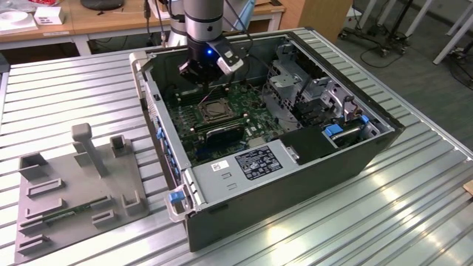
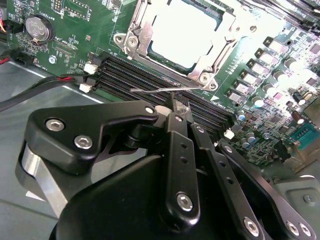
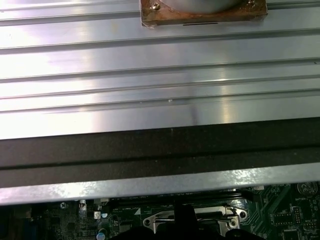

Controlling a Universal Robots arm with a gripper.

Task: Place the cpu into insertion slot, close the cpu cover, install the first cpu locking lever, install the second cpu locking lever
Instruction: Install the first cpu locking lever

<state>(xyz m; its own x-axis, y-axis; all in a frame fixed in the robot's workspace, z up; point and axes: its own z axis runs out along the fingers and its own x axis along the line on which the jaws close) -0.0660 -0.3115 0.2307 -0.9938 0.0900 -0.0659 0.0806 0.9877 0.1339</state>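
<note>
Hanging inside the open PC case (image 1: 296,183), the gripper (image 1: 198,75) sits low over the motherboard (image 1: 247,119), just beside the socket. In the second wrist view its fingers (image 2: 179,150) are drawn tight together w/ no gap seen btwn them, so it's closed. The tips are right at a thin wire locking lever (image 2: 150,90). Can't tell whether they pinch the wire or only touch it.

The lever runs raised above the RAM slots (image 2: 125,75). One end meets the socket corner, the other end is free.

The cpu (image 2: 192,32) lies in its slot, pale face glaring bright. The cpu cover (image 2: 131,42) is down flat around it, silvery frame w/ screws at the corners.

Also on the board are a coin cell (image 2: 39,27) and a red/black cable (image 2: 55,80), both well apart from the fingertips.

In the first wrist view the slotted metal table (image 3: 150,75) and the case's dark wall (image 3: 150,150) show, w/ the socket frame (image 3: 235,216) beyond the wall.

In the exterior view the case stands on that table. A grey fixture plate (image 1: 74,194) lies on the table toward the exterior view's left, well apart from the arm.
</note>
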